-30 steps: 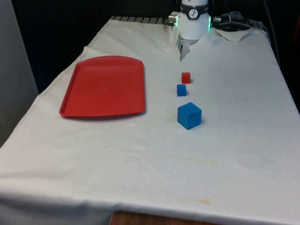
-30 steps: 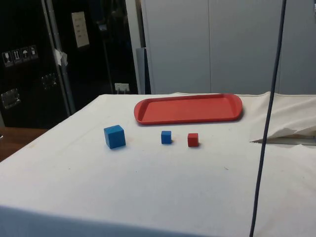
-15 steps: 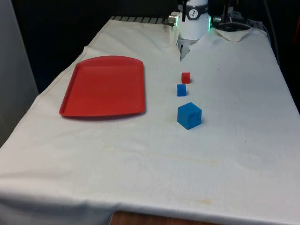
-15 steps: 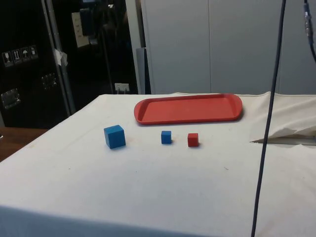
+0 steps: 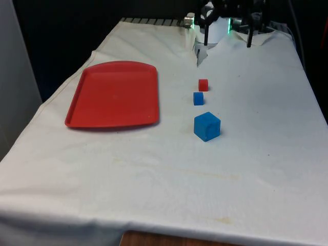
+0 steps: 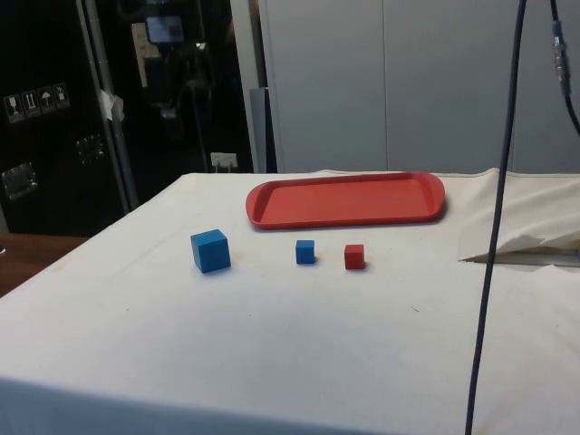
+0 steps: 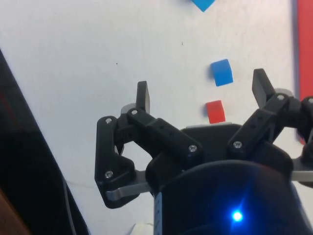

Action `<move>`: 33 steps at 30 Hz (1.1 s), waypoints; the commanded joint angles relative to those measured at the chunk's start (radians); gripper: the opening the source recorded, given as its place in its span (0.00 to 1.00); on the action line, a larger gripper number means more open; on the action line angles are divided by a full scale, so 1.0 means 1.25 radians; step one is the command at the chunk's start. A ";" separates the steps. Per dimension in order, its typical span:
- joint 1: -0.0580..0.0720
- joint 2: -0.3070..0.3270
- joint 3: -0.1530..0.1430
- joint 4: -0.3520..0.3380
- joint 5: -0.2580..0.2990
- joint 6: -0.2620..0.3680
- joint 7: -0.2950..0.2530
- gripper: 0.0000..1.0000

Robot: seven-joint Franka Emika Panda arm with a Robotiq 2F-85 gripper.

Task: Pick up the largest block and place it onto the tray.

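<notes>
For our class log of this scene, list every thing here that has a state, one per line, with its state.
Tool: open, holding nothing, high above the blocks.
Large blue block: on the cloth, untouched.
Small blue block: on the cloth.
Red block: on the cloth.
Tray: empty.

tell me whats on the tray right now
Nothing lies on the red tray. The big blue block, small blue block and red block all sit on the cloth beside it. No part is covered.

largest block (image 7: 203,4) cropped, tray (image 7: 304,49) edge-cut
</notes>
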 commanded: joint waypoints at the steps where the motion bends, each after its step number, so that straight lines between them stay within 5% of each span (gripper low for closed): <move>1: -0.002 0.003 0.004 -0.010 0.013 0.019 -0.006 1.00; 14: -0.002 0.039 0.009 -0.046 0.025 0.097 -0.006 1.00; 29: -0.025 0.106 0.012 -0.078 0.071 0.200 -0.006 1.00; 33: -0.023 0.117 0.008 -0.076 0.073 0.204 -0.003 1.00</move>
